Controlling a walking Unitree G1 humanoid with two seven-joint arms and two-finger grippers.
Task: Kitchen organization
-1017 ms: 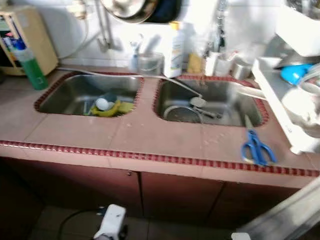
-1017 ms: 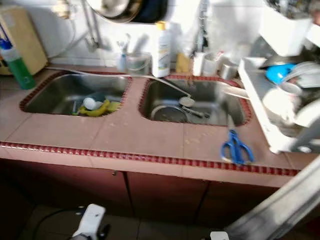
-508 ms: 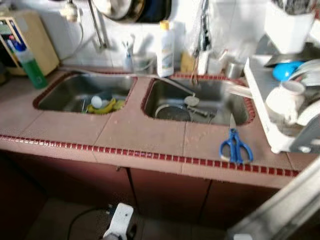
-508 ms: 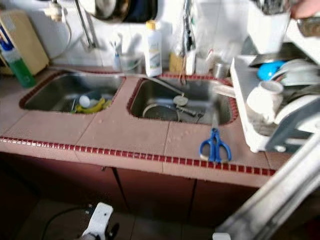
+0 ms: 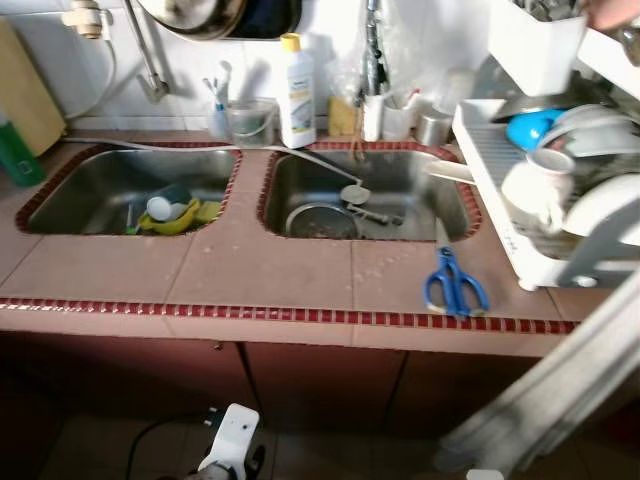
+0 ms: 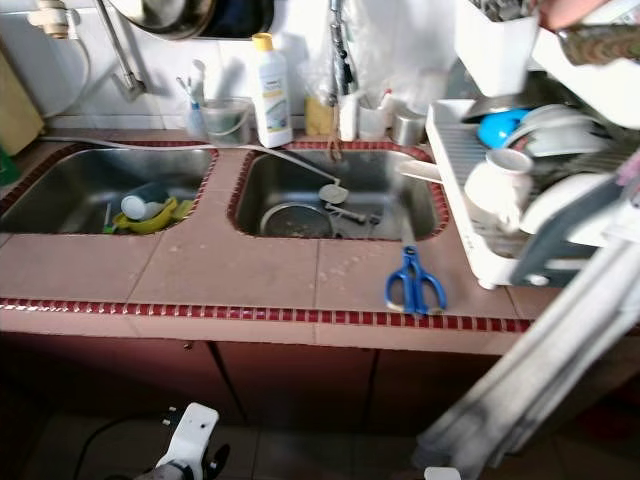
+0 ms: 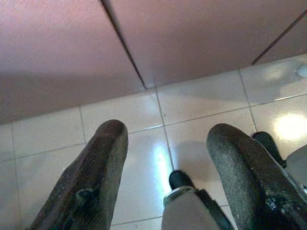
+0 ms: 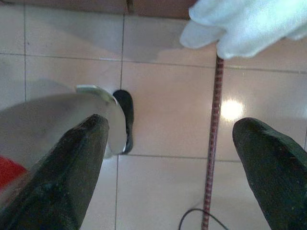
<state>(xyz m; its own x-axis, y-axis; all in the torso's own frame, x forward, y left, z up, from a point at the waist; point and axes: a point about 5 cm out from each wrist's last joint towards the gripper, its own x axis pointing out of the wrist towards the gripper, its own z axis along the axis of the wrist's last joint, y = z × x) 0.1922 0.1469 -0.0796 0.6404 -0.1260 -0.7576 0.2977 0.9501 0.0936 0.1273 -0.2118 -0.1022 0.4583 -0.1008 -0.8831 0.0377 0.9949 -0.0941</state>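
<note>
Both arms hang low in front of the cabinet doors, over the tiled floor; in the left wrist view the left gripper has its 2 black fingers spread apart with nothing between them, only floor tiles and the robot's foot below; in the right wrist view the right gripper is also wide open and empty, above the floor, where a thin red rod and a white cloth are seen. Both grippers are well below the bench and well apart from everything on it.

On the bench, near its front edge with the red tile border and toward the right end, lie the blue scissors, flat, with the blades pointing to the back; they are just in front of the right sink and just beside the white dish rack, which stands at the right end of the bench. The rack holds a white mug, a blue bowl and some plates. In the right sink lie a round strainer and a ladle; in the left sink lie a yellow bowl with a white ball-like thing in it. Along the back edge stand a white bottle with yellow cap, a clear container and several cups; at the back left corner stands a green bottle. A pan hangs on the wall above.
</note>
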